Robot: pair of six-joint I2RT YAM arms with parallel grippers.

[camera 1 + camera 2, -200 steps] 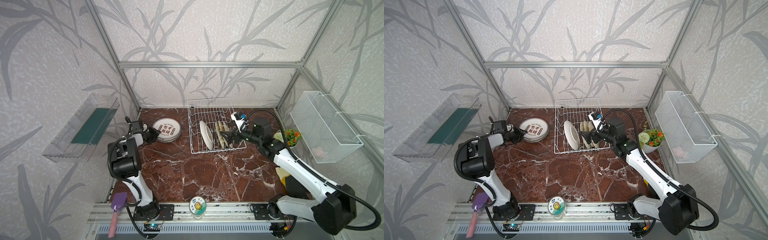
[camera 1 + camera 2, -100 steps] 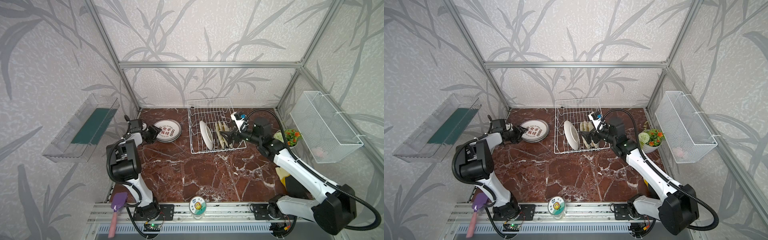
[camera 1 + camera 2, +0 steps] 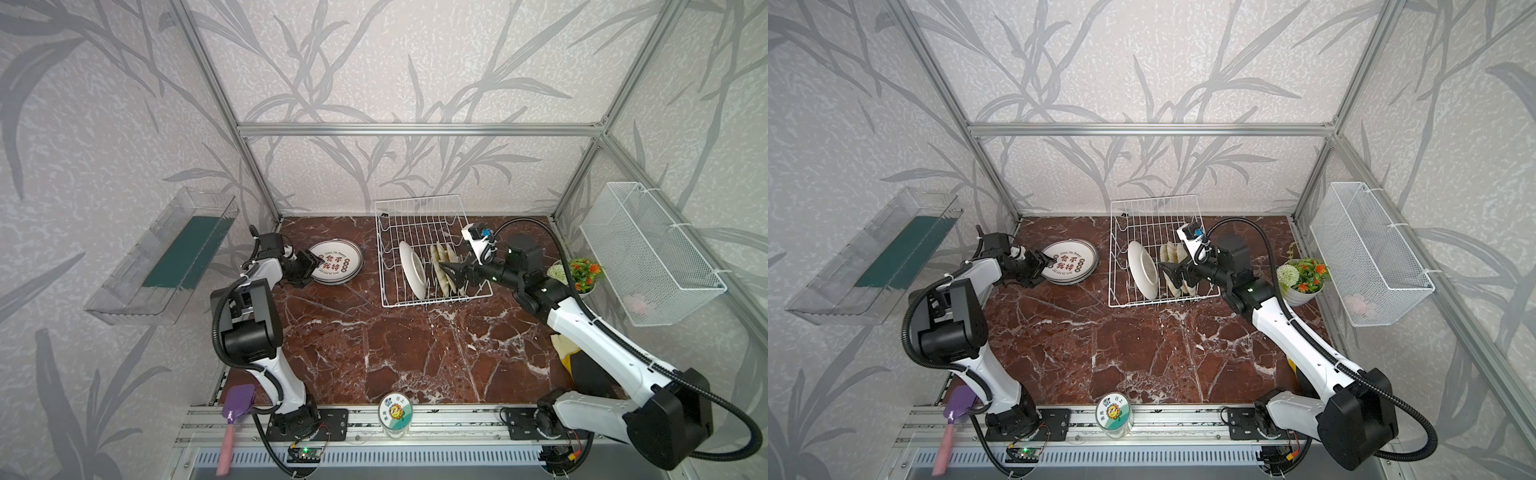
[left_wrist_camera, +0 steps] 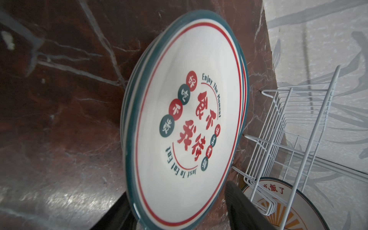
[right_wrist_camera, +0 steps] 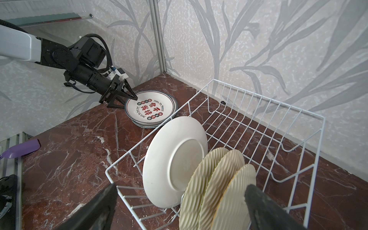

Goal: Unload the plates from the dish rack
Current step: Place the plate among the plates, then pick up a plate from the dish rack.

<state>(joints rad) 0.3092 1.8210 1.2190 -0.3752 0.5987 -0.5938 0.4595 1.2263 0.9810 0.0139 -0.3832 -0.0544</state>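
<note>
A stack of white plates (image 3: 336, 268) (image 3: 1069, 262) with teal rims and red characters lies flat on the marble, left of the dish rack (image 3: 415, 198) (image 3: 1152, 198). My left gripper (image 3: 309, 268) (image 4: 179, 199) is open at the stack's left rim, its jaws spread either side of the top plate's (image 4: 185, 123) edge. In the rack, one white plate (image 3: 411, 270) (image 5: 175, 163) stands on edge. Beside it stand three tan ribbed plates (image 3: 442, 270) (image 5: 219, 179). My right gripper (image 3: 446, 274) (image 5: 182, 191) is open wide, just in front of the tan plates.
A white mesh basket (image 3: 648, 253) hangs on the right wall, with a flower pot (image 3: 577, 274) below it. A clear shelf (image 3: 166, 257) juts from the left wall. A purple spatula (image 3: 235, 411) and a jar (image 3: 395, 409) sit at the front rail.
My left gripper's jaws have opened at the rim of the top plate, which now rests on the stack. The right arm has not moved.
</note>
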